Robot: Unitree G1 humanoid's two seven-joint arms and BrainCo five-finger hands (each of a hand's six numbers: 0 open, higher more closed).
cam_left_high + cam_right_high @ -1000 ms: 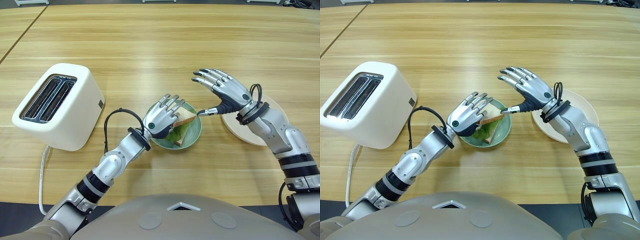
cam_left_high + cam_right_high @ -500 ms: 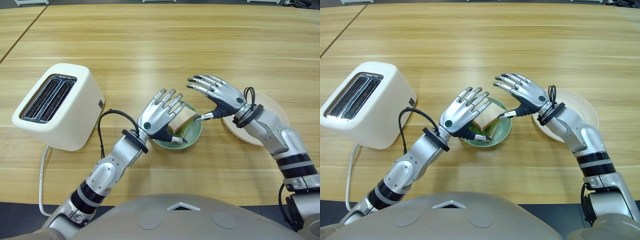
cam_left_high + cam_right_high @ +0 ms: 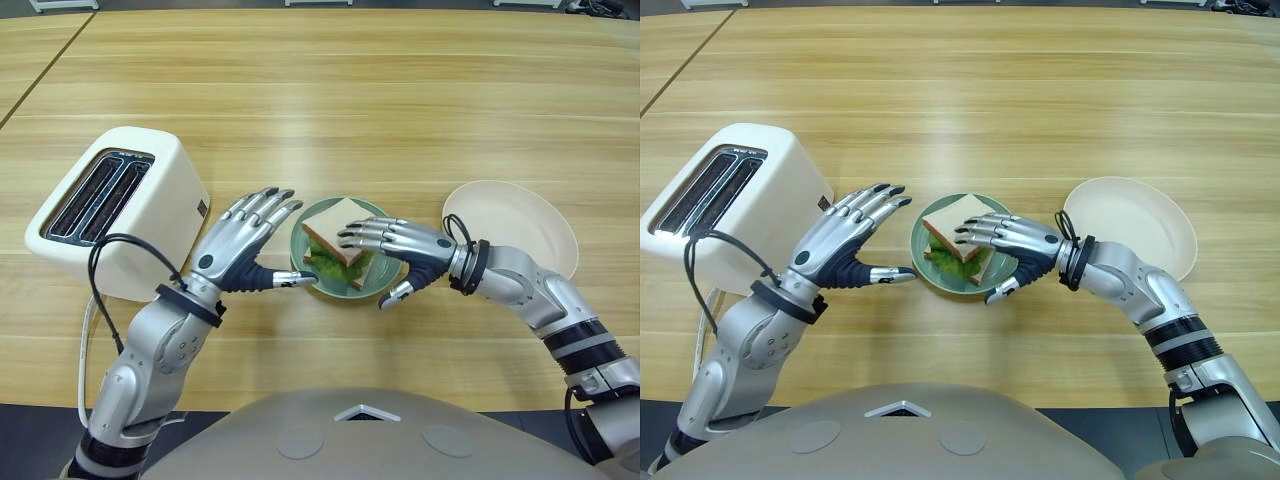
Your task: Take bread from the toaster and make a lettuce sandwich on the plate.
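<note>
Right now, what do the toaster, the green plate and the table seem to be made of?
Toaster: likely plastic or painted metal; it has a smooth cream shell with rounded corners and a soft sheen.
Green plate: probably glazed ceramic, possibly melamine; the colour is even and glossy, with highlights on the rim.
Table: wood or wood veneer with a satin finish; it shows long grain lines, plank seams and faint glare.

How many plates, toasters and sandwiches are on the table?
plates: 2 (green plate, cream plate)
toaster: 1
sandwich: 1
total: 4
</note>
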